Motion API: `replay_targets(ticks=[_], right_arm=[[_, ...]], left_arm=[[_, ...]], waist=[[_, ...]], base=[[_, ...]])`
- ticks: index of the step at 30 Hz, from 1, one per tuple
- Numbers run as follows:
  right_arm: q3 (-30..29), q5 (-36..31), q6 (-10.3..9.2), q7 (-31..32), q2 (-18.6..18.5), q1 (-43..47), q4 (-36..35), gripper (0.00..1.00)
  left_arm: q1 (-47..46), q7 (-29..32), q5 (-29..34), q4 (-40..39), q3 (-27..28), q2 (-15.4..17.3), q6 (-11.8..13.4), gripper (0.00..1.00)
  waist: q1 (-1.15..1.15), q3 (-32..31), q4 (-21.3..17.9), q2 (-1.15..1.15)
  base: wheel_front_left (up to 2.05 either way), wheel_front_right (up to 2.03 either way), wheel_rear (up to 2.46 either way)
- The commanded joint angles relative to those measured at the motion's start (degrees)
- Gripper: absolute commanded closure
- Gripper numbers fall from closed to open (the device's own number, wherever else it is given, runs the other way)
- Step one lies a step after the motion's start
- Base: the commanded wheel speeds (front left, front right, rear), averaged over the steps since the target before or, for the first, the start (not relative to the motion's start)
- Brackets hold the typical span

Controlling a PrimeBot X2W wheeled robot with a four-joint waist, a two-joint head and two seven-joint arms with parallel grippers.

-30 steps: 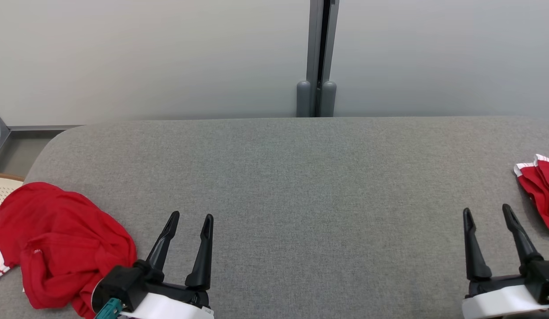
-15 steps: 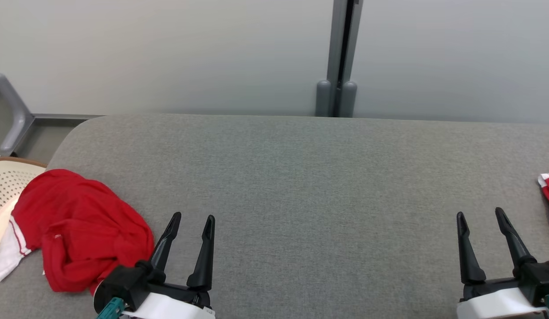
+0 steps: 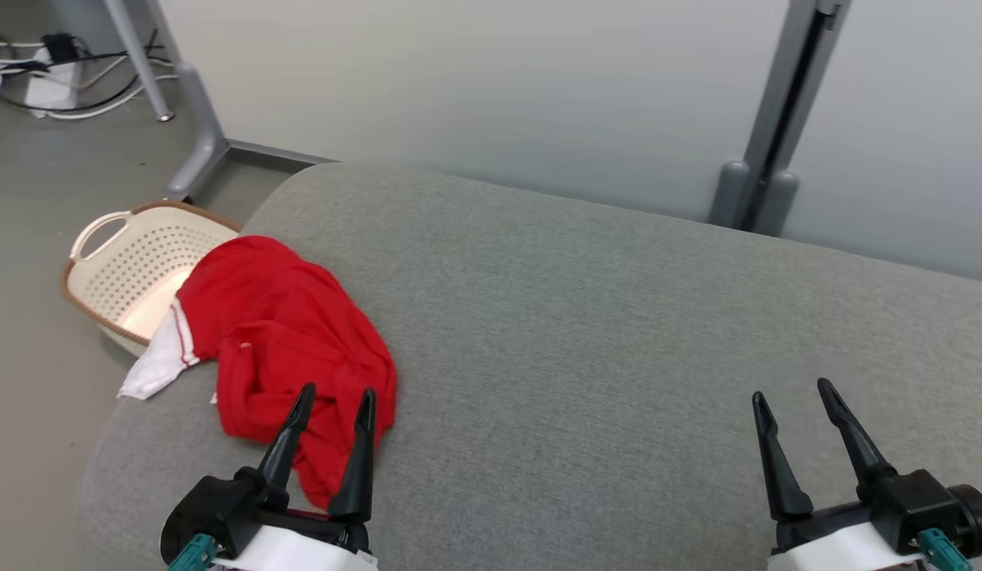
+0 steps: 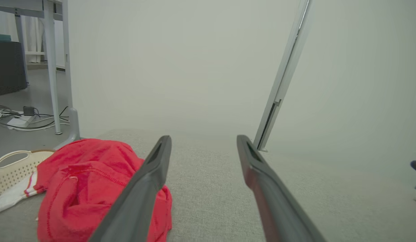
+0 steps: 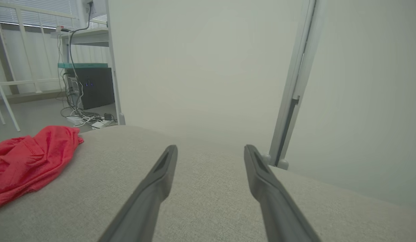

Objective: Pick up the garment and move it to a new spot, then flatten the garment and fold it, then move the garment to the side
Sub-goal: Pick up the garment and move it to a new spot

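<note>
Where the grey padded surface (image 3: 586, 317) curves round at its left end, a cream perforated basket (image 3: 110, 274) stands on the floor just beside it, partly cut off by the picture edge in the left wrist view. The garment (image 3: 285, 349) lies crumpled on that left end, near the rounded corner. It is bright red cloth in soft, heaped folds, with a line of stitching along one hem. A white part edged with thin red stripes reaches the surface's left edge, next to the basket. What kind of garment it is cannot be told from the bunched shape.

The left gripper (image 3: 338, 392) hovers over the garment's near edge in the head view, its two dark fingers spread apart and holding nothing. The fingertips do not touch the cloth. In the left wrist view its left finger hides part of the red folds.

Well to the right, over bare grey fabric, the right gripper (image 3: 791, 390) has its fingers apart and empty too. The head view's bottom edge cuts off both grippers' bodies.
</note>
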Motion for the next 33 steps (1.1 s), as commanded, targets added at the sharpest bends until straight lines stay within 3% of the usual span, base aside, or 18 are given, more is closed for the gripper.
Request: replay_targets(ticks=[1,5,11,20,33], right_arm=[[0.5,0.5,-0.10,-0.1,0.1,-0.5,0.1,0.00],[1.3,0.6,-0.10,-0.1,0.4,-0.8,0.6,0.00],[5.2,1.1,-0.11,-0.1,-0.1,-3.6,2.1,0.00],[7.8,2.3,-0.10,-0.1,-0.9,-6.1,4.0,0.00],[5.3,2.0,-0.10,-0.1,-0.2,-2.9,3.1,0.00]], left_arm=[[0.3,0.0,0.1,0.0,0.3,0.2,-0.2,0.00],[0.5,0.0,0.5,-0.1,0.6,0.2,-0.3,0.00],[0.9,0.0,-0.1,-1.7,2.3,0.1,0.8,0.00],[1.8,0.0,-0.6,-3.1,3.3,0.2,2.2,0.00],[-0.5,0.0,0.8,-0.1,5.4,0.2,1.2,0.00]], waist=[[0.00,0.0,3.9,0.00],[0.00,0.0,7.5,0.00],[0.00,2.0,8.9,0.00],[0.00,2.5,9.3,0.00],[0.00,1.4,8.2,0.00]], base=[[0.00,0.00,0.00],[0.00,0.00,0.00],[0.00,0.00,0.00],[0.00,0.00,0.00],[0.00,0.00,0.00]])
